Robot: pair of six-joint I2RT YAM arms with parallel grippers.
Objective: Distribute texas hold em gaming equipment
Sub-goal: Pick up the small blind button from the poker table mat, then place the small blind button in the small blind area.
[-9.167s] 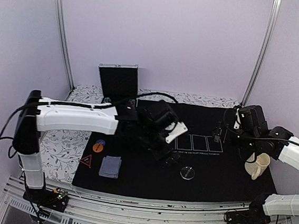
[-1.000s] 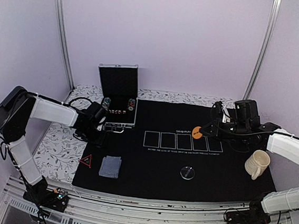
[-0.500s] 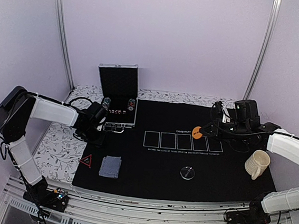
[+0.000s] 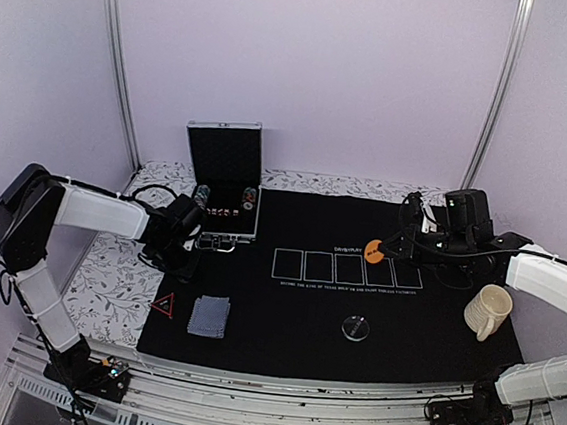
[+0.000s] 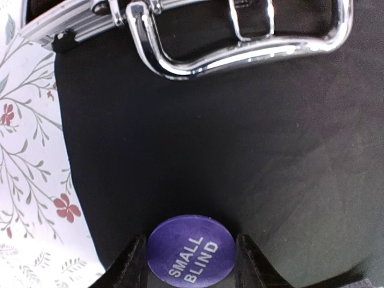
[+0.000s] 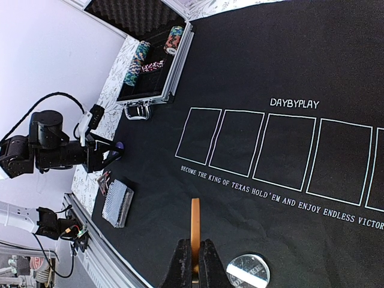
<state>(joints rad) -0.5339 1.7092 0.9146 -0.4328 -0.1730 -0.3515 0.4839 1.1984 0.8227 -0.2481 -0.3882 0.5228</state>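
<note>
Though flat, chip [image 5: 191, 248] between left fingers [image 5: 129, 265]

my left arm [image 4: 98, 213] and right arm [image 4: 548, 283] wear smooth white shells between bulky black joints. thin black cables [image 4: 4, 264] run along them. each wrist ends in a black housing. my left gripper [image 5: 191, 267] has matte black wedge fingers [image 5: 131, 267]; my right gripper [image 6: 193, 264] has slim dark ones.
</note>
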